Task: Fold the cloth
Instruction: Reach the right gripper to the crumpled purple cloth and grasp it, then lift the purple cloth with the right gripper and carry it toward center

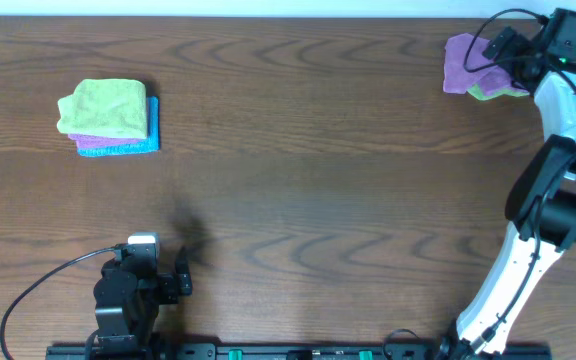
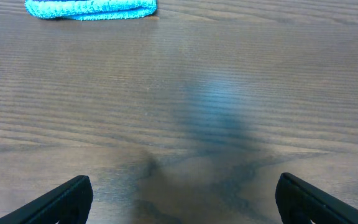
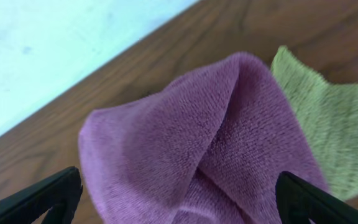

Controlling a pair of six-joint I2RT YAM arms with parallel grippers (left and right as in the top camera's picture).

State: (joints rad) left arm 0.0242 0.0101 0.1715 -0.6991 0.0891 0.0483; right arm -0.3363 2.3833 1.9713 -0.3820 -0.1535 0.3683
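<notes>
Bunched into a mauve hump, the cloth (image 1: 462, 62) lies at the far right corner of the bench (image 1: 318, 160), resting partly on a yellow-green cloth (image 1: 500, 92) that pokes out beside and beneath it. Your right end effector (image 1: 496, 48) hovers close over the heap, fingers spread wide and holding nothing. From its wrist camera the mauve pile fills the gap between the fingers, with a raised ridge running up the middle. The step in hand looks to be the first pick: getting the cloth off its neighbour and onto open bench where it can be spread. Do it well by closing on the mauve ridge alone, high on the fold, so that you do not pinch the yellow-green layer below. Lift slowly and check that only one cloth rises. No tag or clean corner shows in these views, so you would do better to carry it toward the middle of the bench and lay it flat before hunting for an edge. Your left end effector (image 1: 183, 278) sits at the near left edge, fingers equally wide and empty, well apart from the cloth. Beyond it is a stack of folded cloths (image 1: 108, 118), green on mauve on blue, best left alone.
</notes>
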